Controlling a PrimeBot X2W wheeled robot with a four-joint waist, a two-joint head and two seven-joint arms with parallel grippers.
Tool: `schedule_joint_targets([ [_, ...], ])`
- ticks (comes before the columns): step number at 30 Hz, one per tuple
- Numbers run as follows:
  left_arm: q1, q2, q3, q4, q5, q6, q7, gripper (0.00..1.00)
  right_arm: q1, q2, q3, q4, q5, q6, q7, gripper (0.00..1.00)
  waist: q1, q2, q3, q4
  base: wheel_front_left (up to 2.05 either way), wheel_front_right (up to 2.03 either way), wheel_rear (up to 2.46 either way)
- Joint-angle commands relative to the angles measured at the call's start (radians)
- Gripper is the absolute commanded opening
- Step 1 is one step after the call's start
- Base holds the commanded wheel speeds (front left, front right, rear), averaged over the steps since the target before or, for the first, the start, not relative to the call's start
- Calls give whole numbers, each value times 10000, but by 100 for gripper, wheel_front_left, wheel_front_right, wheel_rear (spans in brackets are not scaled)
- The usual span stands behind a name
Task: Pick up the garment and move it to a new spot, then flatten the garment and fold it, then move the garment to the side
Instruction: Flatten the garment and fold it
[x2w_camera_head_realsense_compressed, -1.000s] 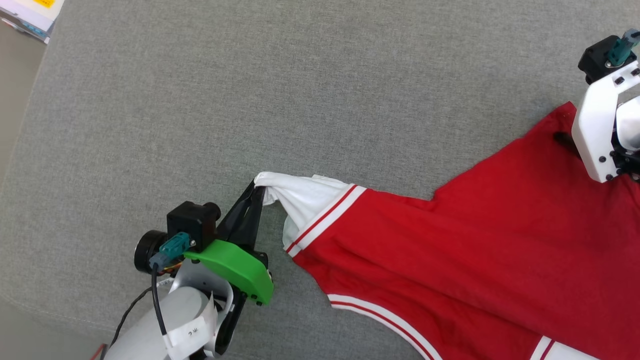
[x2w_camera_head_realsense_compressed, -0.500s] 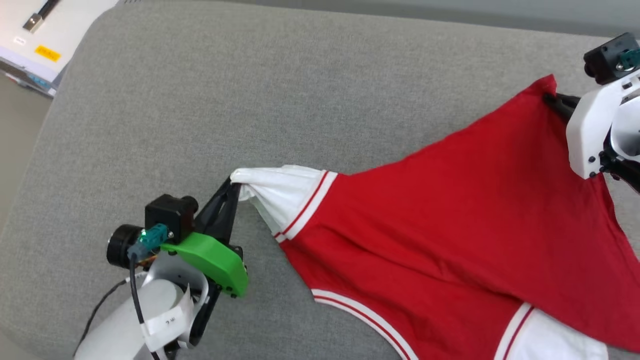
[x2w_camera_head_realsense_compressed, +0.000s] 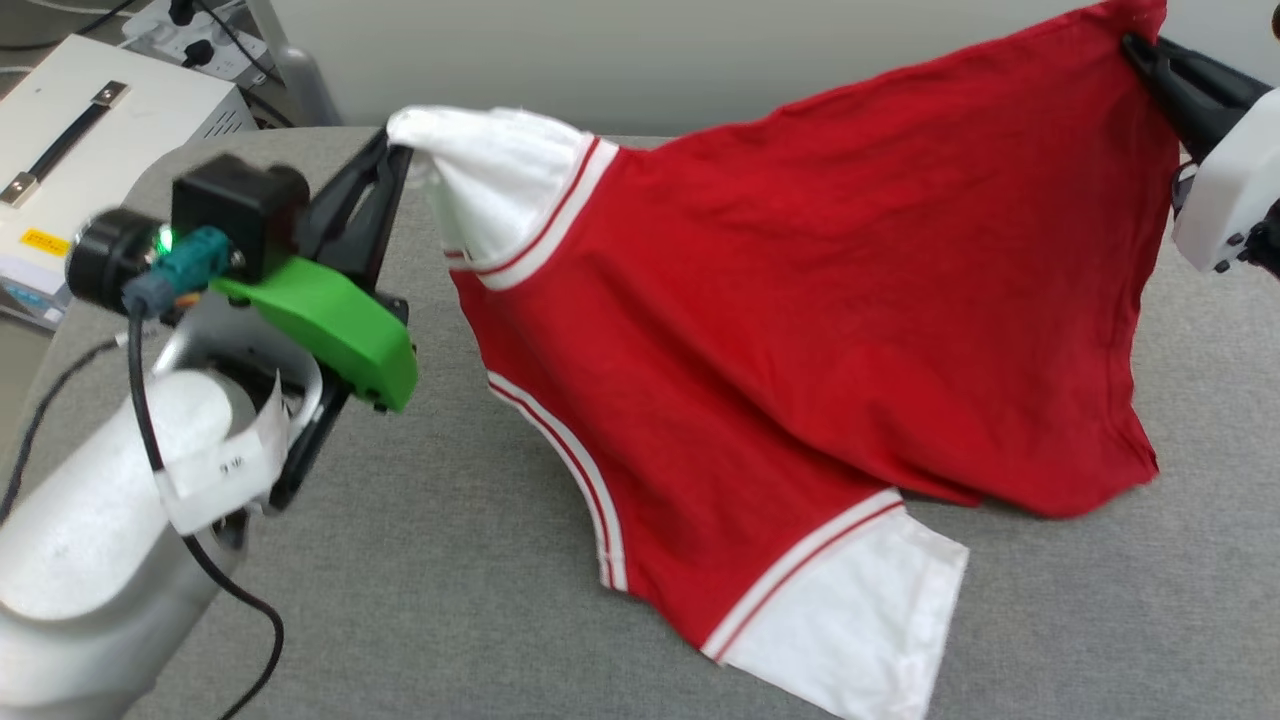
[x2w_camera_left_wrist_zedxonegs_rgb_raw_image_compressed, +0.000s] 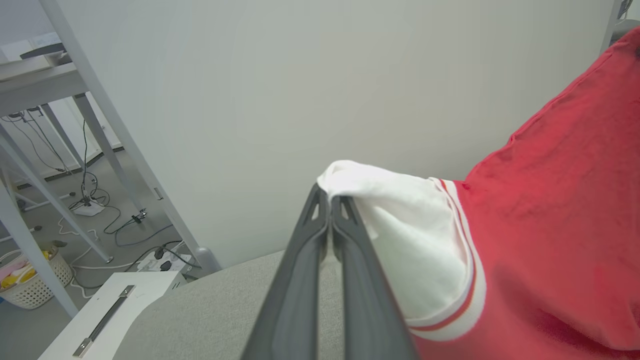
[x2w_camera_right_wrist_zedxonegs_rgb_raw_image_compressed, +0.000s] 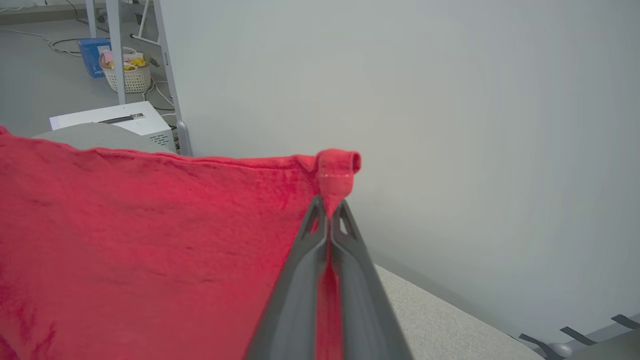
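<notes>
Now we hold the garment (x2w_camera_head_realsense_compressed: 800, 300) spread for carrying: left gripper (x2w_camera_head_realsense_compressed: 398, 150) pinches its upper-left sleeve (x2w_camera_head_realsense_compressed: 490, 180), right gripper (x2w_camera_head_realsense_compressed: 1132, 42) the upper-right corner (x2w_camera_head_realsense_compressed: 1140, 14).

garment (x2w_camera_head_realsense_compressed: 800, 330) between left gripper (x2w_camera_head_realsense_compressed: 396, 152) and right gripper (x2w_camera_head_realsense_compressed: 1136, 46)

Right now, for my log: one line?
garment: partly raised | left gripper: shut on sleeve | right gripper: shut on red corner
</notes>
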Motion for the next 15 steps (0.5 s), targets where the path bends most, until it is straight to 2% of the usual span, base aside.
schedule_joint_targets([
  [1,-519,54,79,-50,69,-118,129,0,-56,24,-191,-172,-179,-7,-22,0,0,-1,-55,-204,0,0,0],
  [7,-2750,-352,204,287,174,-698,739,0,-875,209,-1275,-704,-701,-7,514,0,0,-1,659,-302,0,0,0],
  [15,-6584,-1327,406,1761,533,-1425,1266,0,-3432,571,-2296,-570,-1488,-7,1302,0,0,-1,2270,-339,0,0,0],
])
